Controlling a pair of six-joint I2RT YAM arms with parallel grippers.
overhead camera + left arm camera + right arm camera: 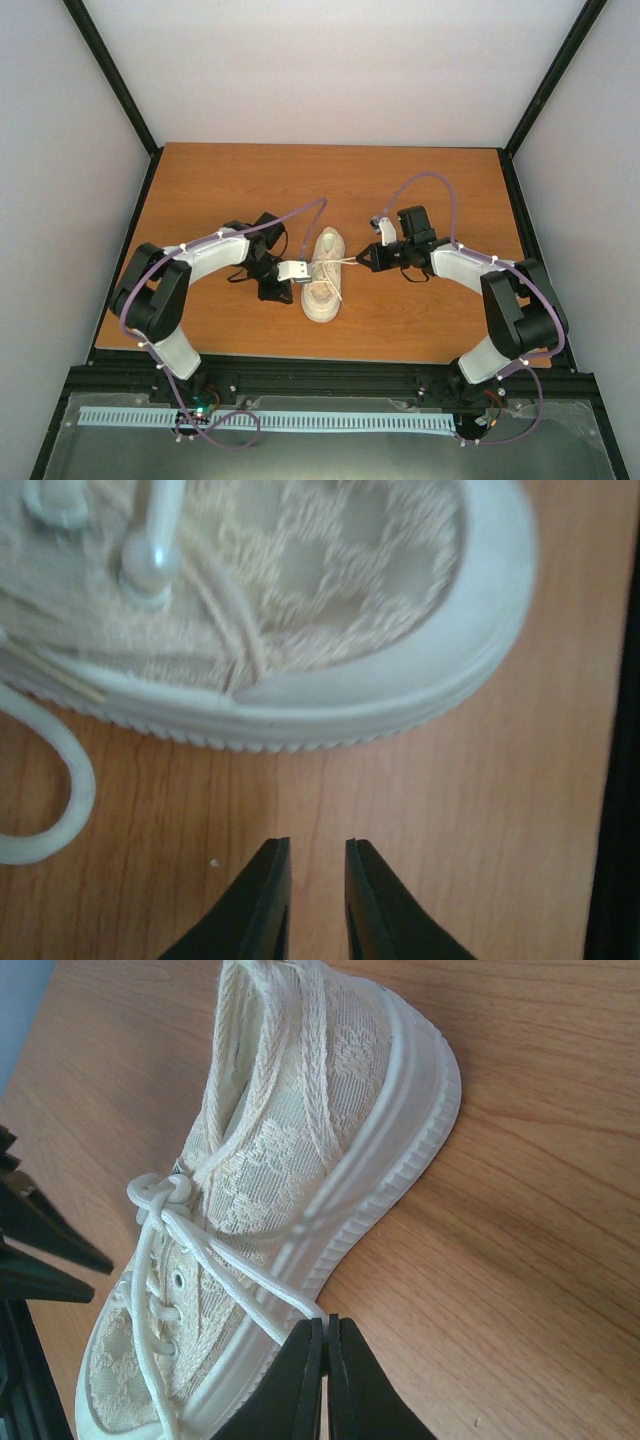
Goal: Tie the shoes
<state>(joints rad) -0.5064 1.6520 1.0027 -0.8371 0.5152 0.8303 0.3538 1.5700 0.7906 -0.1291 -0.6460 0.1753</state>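
One cream canvas sneaker (pixel 323 275) lies mid-table between both arms, toe toward the near edge. My right gripper (pixel 362 260) is shut on a doubled strand of white lace (pixel 245 1280) that runs taut from a knot (pixel 160 1195) over the eyelets to the jaws (pixel 325 1322), beside the shoe's sole (pixel 400 1150). My left gripper (pixel 298 272) is at the shoe's left side. Its jaws (pixel 317 848) stand slightly apart and empty over bare wood, just short of the toe cap (pixel 400 680). A loose lace loop (pixel 70 790) lies on the table to their left.
The wooden table (pixel 420 190) is bordered by a black frame (pixel 130 110) and white enclosure walls. Purple cables arc over both arms. In the right wrist view, black parts of the left arm (pixel 40 1250) sit beyond the shoe.
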